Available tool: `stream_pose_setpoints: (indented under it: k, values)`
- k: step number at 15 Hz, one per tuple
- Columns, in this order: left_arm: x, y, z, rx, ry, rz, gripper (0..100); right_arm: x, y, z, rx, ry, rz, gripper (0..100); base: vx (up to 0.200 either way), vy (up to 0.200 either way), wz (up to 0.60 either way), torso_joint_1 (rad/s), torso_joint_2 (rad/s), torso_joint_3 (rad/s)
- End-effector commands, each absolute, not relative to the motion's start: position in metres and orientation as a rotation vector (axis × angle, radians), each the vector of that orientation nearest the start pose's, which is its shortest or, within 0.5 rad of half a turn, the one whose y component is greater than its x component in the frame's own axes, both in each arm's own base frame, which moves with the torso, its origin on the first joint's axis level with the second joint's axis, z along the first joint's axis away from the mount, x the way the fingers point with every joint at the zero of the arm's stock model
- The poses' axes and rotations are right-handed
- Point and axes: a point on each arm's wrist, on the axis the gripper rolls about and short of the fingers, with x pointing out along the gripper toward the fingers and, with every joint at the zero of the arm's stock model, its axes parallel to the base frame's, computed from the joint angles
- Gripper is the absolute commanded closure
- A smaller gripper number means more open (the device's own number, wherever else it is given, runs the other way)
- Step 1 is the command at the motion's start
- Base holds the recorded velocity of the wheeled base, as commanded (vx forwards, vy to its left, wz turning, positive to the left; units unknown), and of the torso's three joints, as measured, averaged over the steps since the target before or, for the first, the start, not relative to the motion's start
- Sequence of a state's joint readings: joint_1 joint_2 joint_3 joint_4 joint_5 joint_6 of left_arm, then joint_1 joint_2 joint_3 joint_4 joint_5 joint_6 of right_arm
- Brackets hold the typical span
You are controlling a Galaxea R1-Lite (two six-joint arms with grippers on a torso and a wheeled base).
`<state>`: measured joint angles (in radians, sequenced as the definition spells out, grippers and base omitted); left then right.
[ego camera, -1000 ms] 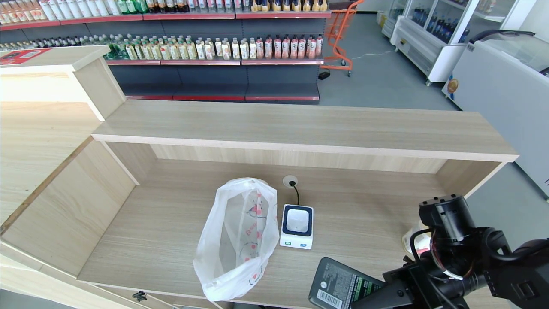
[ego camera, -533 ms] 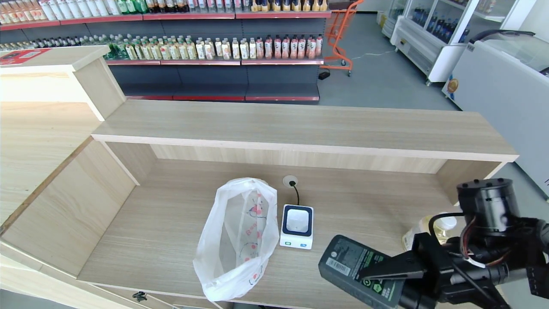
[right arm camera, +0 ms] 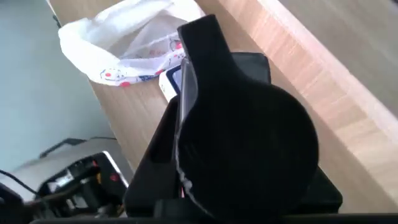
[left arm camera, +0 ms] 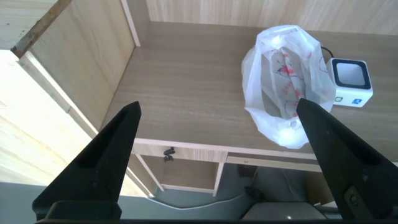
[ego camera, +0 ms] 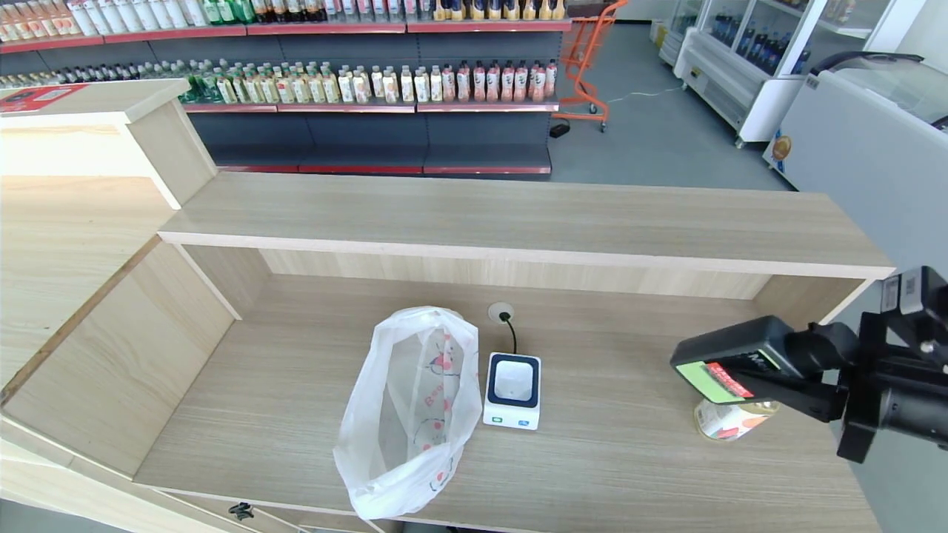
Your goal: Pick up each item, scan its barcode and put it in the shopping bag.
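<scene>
Black pouch (ego camera: 729, 354) clamped in right jaws above tabletop (ego camera: 629, 459); left jaws apart. Likely scanning step: calls for carrying barcode face to scanner (ego camera: 512, 389), well left of right jaws.

We see a translucent white shopping bag (ego camera: 411, 414) with red-pink printed motifs, a white scanner (ego camera: 512, 390) with a dark-framed top, a black pouch (ego camera: 732, 351) with a green and red label, and a counter (ego camera: 629, 474) of pale wood grain.
</scene>
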<state>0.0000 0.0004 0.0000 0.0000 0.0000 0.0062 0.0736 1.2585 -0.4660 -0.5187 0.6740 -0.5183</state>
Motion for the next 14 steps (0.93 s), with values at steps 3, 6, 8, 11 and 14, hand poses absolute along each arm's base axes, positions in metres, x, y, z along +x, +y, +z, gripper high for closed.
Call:
stream_pose_setpoints:
  k: [3, 6, 8, 11, 14]
  values:
    - [-0.023, 0.0, 0.076, 0.006, 0.002, 0.0, 0, 0.217, 0.043, 0.155, 0.149, 0.448, 0.647, 100, 0.0, 0.0, 0.0, 0.0, 0.0, 0.0]
    - [-0.023, 0.0, 0.076, 0.006, 0.002, 0.0, 0, 0.268, 0.074, 0.128, 0.338, 0.59, 0.631, 100, 0.0, 0.0, 0.0, 0.0, 0.0, 0.0]
    - [-0.023, 0.0, 0.076, 0.006, 0.002, 0.0, 0, 0.3, 0.095, 0.108, 0.335, 0.64, 0.649, 100, 0.0, 0.0, 0.0, 0.0, 0.0, 0.0]
    - [-0.023, 0.0, 0.076, 0.006, 0.002, 0.0, 0, 0.336, 0.129, 0.092, 0.306, 0.645, 0.682, 100, 0.0, 0.0, 0.0, 0.0, 0.0, 0.0]
    - [-0.023, 0.0, 0.076, 0.006, 0.002, 0.0, 0, 0.347, 0.161, 0.078, 0.274, 0.659, 0.727, 100, 0.0, 0.0, 0.0, 0.0, 0.0, 0.0]
